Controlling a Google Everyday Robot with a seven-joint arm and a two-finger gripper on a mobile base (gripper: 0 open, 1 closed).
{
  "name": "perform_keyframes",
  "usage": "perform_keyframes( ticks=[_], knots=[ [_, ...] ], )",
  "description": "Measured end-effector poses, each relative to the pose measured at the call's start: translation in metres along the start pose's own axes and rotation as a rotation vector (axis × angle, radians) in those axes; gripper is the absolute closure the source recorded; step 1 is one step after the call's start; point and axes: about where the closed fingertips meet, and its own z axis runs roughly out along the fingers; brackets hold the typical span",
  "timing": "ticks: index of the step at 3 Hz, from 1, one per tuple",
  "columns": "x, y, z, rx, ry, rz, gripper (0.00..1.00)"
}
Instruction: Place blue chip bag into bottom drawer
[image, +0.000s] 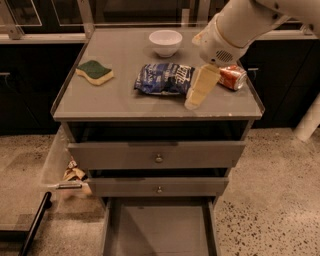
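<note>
The blue chip bag (164, 78) lies flat on the grey cabinet top (120, 102), near its middle. My gripper (194, 102), cream-coloured on a white arm, hangs just right of the bag's right end, low over the top near the front edge. It holds nothing that I can see. The bottom drawer (157, 230) is pulled out below, a plain grey tray with nothing in it.
A green-and-yellow sponge (95, 71) lies at the left of the top, a white bowl (165, 41) at the back, a red soda can (232, 77) on its side right of the gripper. Two upper drawers with knobs (158, 158) stand slightly out. Paper scraps (74, 174) lie in a clear plastic bin at left.
</note>
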Motion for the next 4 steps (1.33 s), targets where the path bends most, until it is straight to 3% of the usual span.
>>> perform_keyframes(
  ticks=[2,3,4],
  knots=[
    [0.002,-0.049,0.048,-0.002,-0.096,0.072,0.0],
    [0.0,-0.065,0.073,-0.032,-0.138,0.098,0.0],
    [-0.004,-0.073,0.094,-0.025,-0.183,0.098,0.0]
  ],
)
